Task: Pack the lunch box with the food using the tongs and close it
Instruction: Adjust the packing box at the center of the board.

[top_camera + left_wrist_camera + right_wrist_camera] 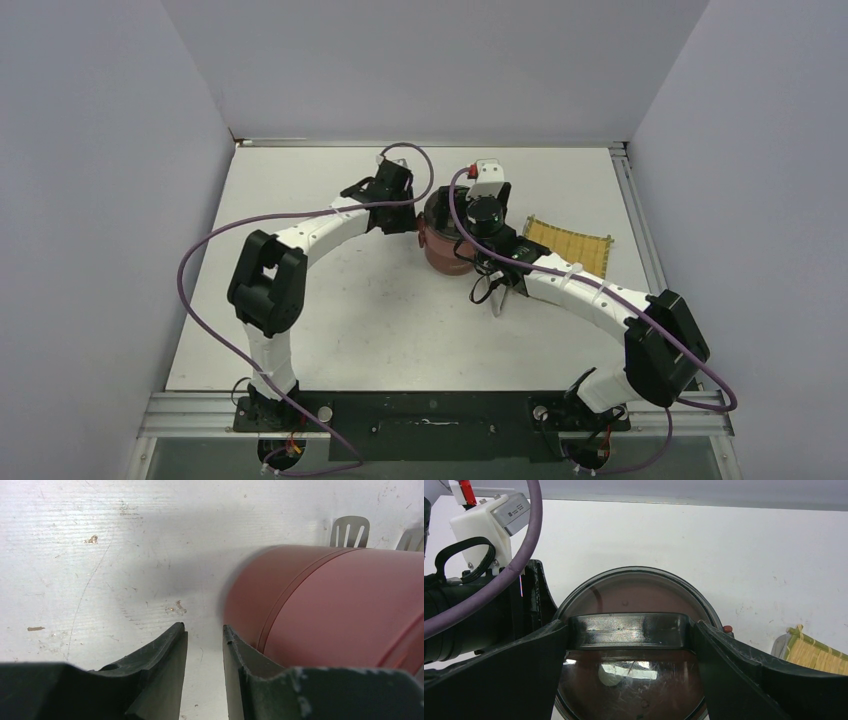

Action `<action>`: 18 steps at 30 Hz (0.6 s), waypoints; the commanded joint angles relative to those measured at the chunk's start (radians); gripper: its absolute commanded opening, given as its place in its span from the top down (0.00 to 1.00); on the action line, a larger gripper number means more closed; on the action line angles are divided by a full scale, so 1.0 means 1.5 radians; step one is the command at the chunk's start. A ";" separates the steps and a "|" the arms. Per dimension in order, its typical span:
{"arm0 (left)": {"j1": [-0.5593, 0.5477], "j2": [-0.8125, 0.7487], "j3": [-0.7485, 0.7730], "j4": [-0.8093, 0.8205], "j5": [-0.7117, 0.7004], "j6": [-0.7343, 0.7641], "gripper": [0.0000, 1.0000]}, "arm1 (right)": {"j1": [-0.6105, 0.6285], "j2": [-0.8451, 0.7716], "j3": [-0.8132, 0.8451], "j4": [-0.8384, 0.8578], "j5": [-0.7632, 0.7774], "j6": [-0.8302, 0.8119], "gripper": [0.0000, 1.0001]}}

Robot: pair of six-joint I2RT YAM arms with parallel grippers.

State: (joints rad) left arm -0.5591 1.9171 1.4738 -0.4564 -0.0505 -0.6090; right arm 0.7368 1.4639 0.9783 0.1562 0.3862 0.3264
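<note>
lunch box (438, 250): mid-counter (350, 320), lid on | right fingers (539, 655): spread wide, clasping both ends of lid handle (629, 636) | left fingers (160, 655): narrow gap, empty, just beside box's red wall | tongs (349, 531): on counter in front of box, to the right | yellow mat (570, 245): near, right

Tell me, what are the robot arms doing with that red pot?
Looks like closing the lunch box. The right gripper holds the lid by its handle, on top of the box. The left gripper, barely open and empty, touches the box's side. The tongs lie on the table in front of it, to the right.
</note>
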 commanded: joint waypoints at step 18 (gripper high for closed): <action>-0.085 0.044 0.083 0.122 0.048 -0.059 0.70 | 0.031 0.096 -0.077 -0.231 -0.154 0.044 0.15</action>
State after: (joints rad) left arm -0.5747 1.9587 1.5196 -0.4755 -0.0856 -0.6178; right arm 0.7277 1.4658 0.9699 0.1722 0.4065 0.3264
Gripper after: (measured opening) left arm 0.299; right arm 0.882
